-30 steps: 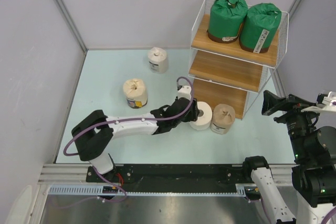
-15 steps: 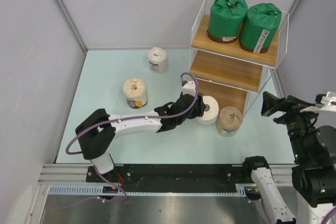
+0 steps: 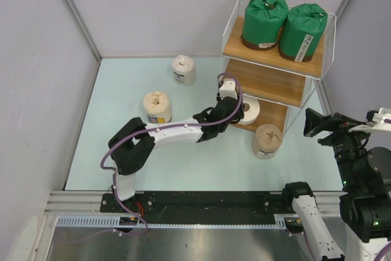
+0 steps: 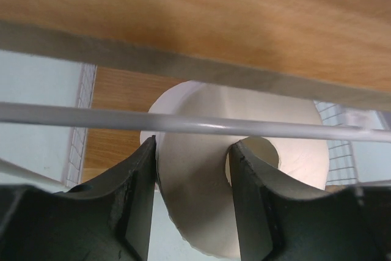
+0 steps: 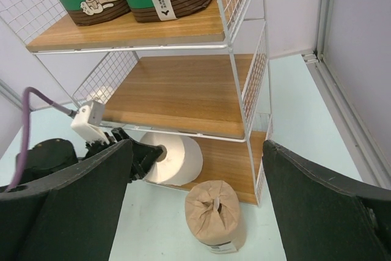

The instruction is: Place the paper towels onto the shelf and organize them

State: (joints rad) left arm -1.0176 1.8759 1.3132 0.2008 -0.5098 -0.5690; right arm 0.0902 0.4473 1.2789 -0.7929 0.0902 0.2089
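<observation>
The bare white roll (image 3: 250,109) (image 5: 181,159) lies on its side at the front left of the shelf's (image 3: 267,82) bottom board. My left gripper (image 3: 237,113) (image 4: 192,151) is shut on its wall, one finger in the core and one outside. Two green rolls (image 3: 264,19) (image 3: 303,30) stand on the top board. The tan roll (image 3: 267,140) (image 5: 214,213) stands on the floor before the shelf. Further left stand the cream roll (image 3: 157,108) and the white-wrapped, labelled roll (image 3: 183,69). My right gripper (image 3: 317,121) (image 5: 197,148) hangs open, right of the shelf.
The shelf's middle board (image 5: 183,99) is bare, and its front wire (image 4: 195,122) crosses just above the held roll. White wire mesh (image 5: 256,59) closes the shelf's sides. Grey walls ring the pale green floor (image 3: 128,151).
My left arm has carried the white roll from the floor up and right onto the bottom board. The tan roll has shifted slightly right. The right arm has stayed still.
</observation>
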